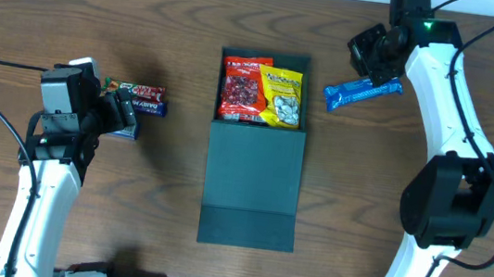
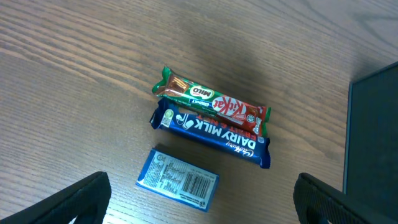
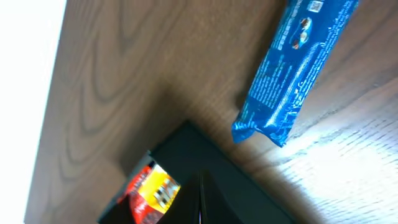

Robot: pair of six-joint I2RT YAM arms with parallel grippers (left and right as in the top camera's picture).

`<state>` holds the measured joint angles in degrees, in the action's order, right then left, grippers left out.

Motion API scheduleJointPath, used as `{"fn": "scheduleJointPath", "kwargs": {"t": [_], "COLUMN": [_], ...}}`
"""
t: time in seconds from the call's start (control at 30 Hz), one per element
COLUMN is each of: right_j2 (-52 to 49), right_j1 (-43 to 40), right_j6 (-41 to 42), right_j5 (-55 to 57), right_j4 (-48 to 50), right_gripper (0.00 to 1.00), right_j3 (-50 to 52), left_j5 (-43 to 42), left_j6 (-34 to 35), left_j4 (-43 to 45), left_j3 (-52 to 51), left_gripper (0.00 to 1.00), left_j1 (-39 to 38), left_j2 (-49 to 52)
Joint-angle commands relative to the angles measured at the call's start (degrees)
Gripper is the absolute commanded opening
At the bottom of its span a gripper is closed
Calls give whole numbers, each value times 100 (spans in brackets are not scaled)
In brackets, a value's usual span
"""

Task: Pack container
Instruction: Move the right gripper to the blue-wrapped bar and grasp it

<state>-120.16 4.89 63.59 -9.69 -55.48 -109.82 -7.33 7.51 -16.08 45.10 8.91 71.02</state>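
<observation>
my left tool [image 1: 125, 115] hangs wide open over the kitkat bar [image 2: 211, 102] and dairy milk bar [image 2: 211, 132]; my right tool [image 1: 377, 65] is closed, empty, beside a long blue packet [image 1: 362, 92].

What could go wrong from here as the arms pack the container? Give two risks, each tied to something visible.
The Dairy Milk bar lies against the KitKat bar, so the open left gripper may drag both. The red packet and yellow packet already crowd the container; the long blue packet might stick out and block the lid.
</observation>
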Motion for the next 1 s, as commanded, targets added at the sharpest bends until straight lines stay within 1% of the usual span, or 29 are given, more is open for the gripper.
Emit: {"fn": "scheduleJointPath", "kwargs": {"t": [0.0,0.17,0.23,0.33,0.47,0.5,0.53,0.6,0.63,0.7,0.77,0.97], "right_j2": [-144,-337,-435,-597,-678,-678,-678,-678,-682,-688,-697,-907], "right_j1": [-17,-236,-396,-695,-855,-861,-861,-846,-831,-793,-750,-503], "right_j6": [815,1403,1547,1611,1506,1379,1276,1093,1045,1001,1003,1005], "right_j5": [472,470,310,-98,-192,-181,-149,-127,-120,-85,-24,216], "right_j4": [-7,-201,-238,-264,-457,-463,-466,-472,-479,-476,-474,-238], "right_gripper": [2,2,2,2,3,17,34,60,68,80,87,87], "right_j3": [22,22,20,20,20,20,20,20,20,20,20,20], "left_j5": [-20,-20,-20,-20,-20,-22,-22,-22,-22,-24,-24,-24], "left_j6": [22,22,22,22,22,22,22,22,22,22,22,22], "left_j4": [4,7,9,11,11,9,7,4,2,0,-4,-39], "left_j3": [157,157,157,157,157,157,157,157,157,157,157,157], "left_gripper": [95,95,95,95,95,95,95,95,95,95,95,95], "left_j1": [7,7,7,7,7,7,7,7,7,7,7,7], "left_j2": [22,22,22,22,22,22,22,22,22,22,22,22]}}
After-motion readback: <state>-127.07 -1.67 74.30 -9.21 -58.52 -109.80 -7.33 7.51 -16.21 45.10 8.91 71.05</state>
